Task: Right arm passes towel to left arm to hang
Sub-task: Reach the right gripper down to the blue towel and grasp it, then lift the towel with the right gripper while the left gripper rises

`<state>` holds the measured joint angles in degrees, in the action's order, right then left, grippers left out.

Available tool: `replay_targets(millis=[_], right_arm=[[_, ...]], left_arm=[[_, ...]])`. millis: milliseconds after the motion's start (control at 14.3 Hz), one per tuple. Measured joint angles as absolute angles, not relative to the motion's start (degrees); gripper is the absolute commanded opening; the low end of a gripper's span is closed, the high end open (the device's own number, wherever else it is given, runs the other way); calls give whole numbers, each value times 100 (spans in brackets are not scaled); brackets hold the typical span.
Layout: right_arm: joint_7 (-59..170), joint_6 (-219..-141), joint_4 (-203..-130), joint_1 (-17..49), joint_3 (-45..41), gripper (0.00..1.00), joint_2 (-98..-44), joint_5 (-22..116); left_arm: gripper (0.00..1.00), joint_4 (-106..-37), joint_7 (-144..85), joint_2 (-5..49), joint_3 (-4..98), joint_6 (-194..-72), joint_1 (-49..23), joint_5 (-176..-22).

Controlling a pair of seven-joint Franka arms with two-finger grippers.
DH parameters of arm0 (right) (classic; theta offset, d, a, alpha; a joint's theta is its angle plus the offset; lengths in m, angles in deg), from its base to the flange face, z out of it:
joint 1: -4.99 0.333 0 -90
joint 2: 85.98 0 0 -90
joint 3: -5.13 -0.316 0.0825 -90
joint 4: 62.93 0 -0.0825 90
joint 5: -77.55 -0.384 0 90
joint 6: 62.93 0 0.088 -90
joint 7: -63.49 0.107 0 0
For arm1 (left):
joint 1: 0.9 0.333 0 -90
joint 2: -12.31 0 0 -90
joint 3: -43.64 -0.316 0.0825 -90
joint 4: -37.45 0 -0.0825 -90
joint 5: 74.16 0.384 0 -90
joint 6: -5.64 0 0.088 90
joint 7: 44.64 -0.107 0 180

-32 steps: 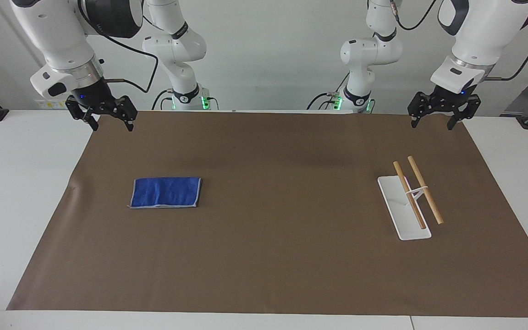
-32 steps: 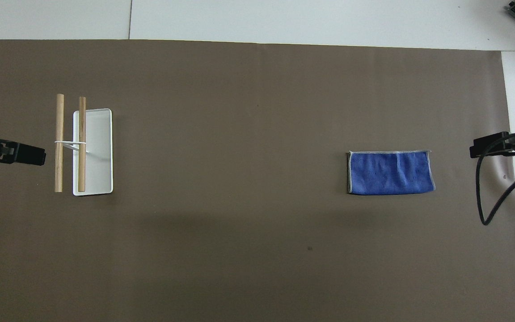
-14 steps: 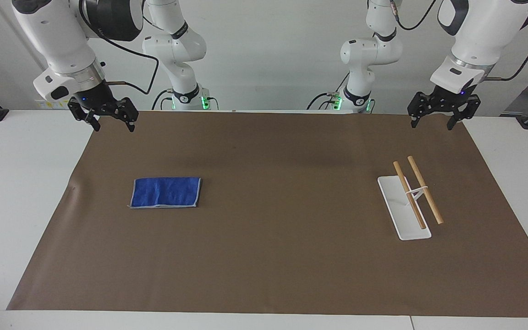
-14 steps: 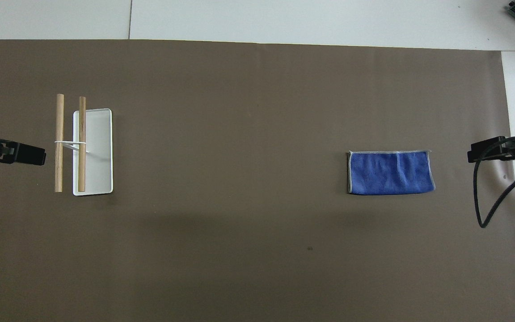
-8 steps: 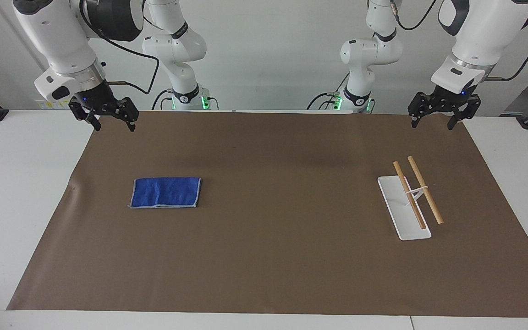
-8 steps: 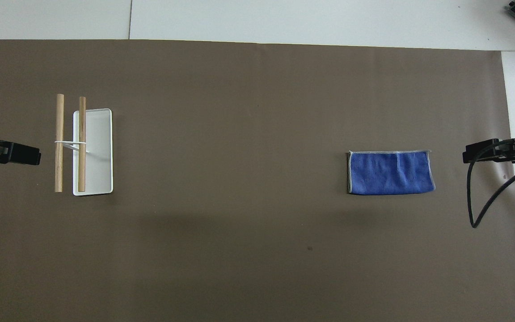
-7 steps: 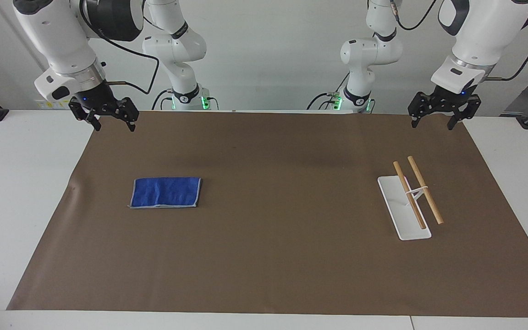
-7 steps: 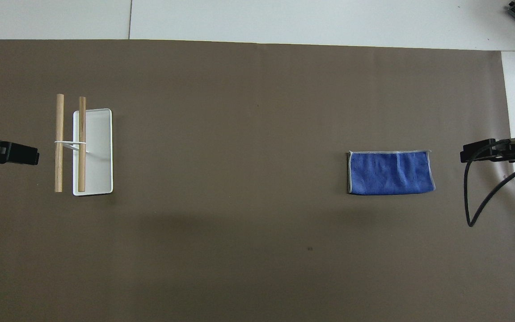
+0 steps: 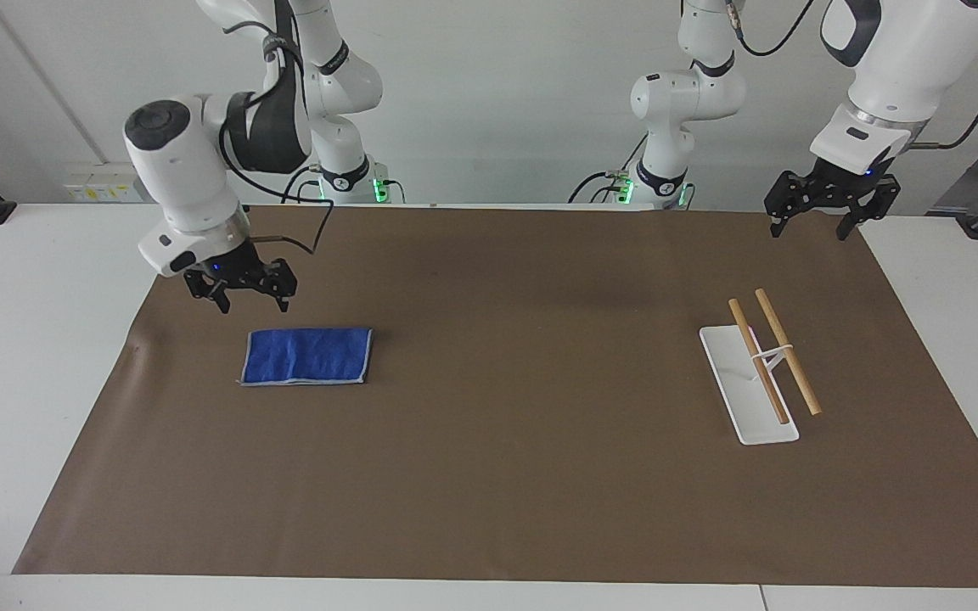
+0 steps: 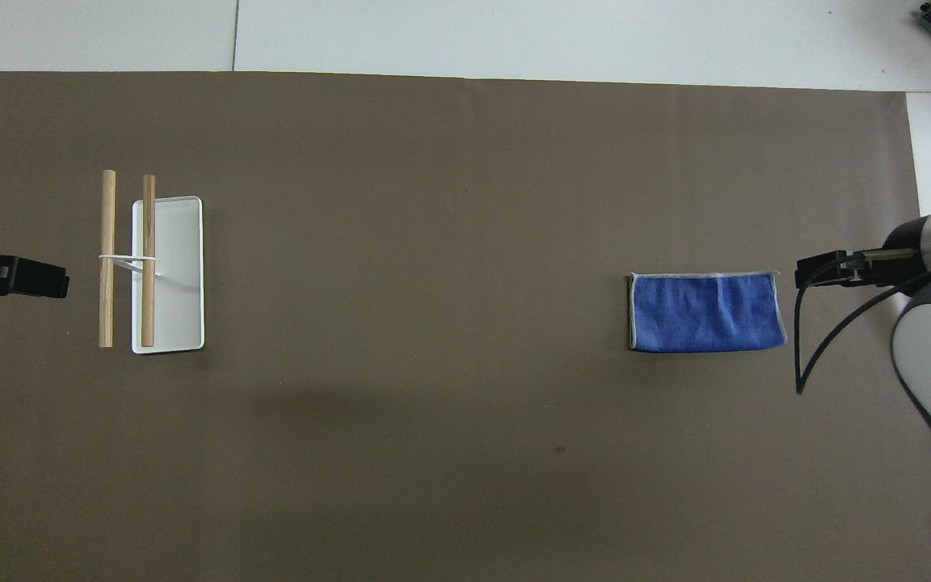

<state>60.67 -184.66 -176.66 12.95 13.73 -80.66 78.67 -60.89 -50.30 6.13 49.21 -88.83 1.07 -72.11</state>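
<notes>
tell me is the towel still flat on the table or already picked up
Flat on the table. The towel lies spread on the brown mat; the right gripper, open, hangs well above its right-hand end without touching it.

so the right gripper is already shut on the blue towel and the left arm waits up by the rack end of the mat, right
Not quite. The right gripper is open and holds nothing: the facing view shows it in the air well above the towel, which lies flat on the mat. The rest holds: the left gripper waits at the rack end.
</notes>
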Motion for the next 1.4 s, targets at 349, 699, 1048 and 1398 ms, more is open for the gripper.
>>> replay_targets(millis=[349,699,1048,1398], right_arm=[[6033,-20126,-18754,1288,1373,100,-7661,7867],[6001,-20597,-19158,1292,1372,88,-7465,7867],[5981,-20612,-19180,1306,1361,0,-7493,7867],[5996,-20409,-19010,1316,1276,0,-7526,7666]], left_arm=[[100,-6090,-5030,613,4946,-8883,100,-7212],[100,-6092,-5028,613,4961,-8883,85,-7217],[100,-6092,-4658,613,4969,-8894,-45,-7222],[100,-6092,-4619,613,4969,-8901,-58,-7222]])
